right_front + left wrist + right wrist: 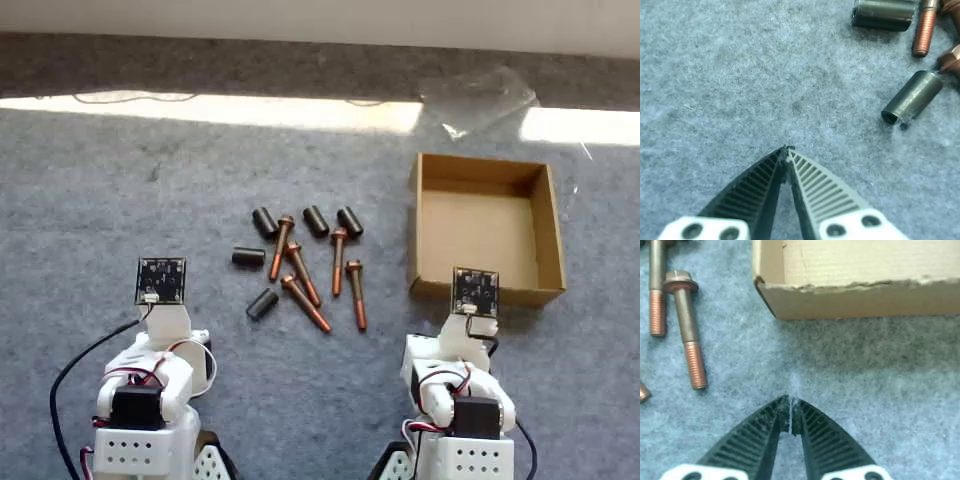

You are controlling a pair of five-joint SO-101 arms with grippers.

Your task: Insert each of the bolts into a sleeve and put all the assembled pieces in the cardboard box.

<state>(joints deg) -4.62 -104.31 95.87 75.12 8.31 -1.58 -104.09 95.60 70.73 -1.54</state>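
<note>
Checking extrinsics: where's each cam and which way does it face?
High view: fixed overhead, looking down on left arm, right arm, bolts, sleeves, cardboard box.
Left wrist view: on left arm, facing past shut left gripper toward two sleeves.
Right wrist view: on right arm, past shut right gripper toward the box wall.
Shared: box in high and right wrist views.

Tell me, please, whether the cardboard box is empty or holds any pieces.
Empty: in the high view the cardboard box has a bare floor; bolts and sleeves lie outside it.

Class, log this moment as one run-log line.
bolts: loose; sleeves: unfilled; cardboard box: holds nothing; left gripper: shut; right gripper: shut
</note>
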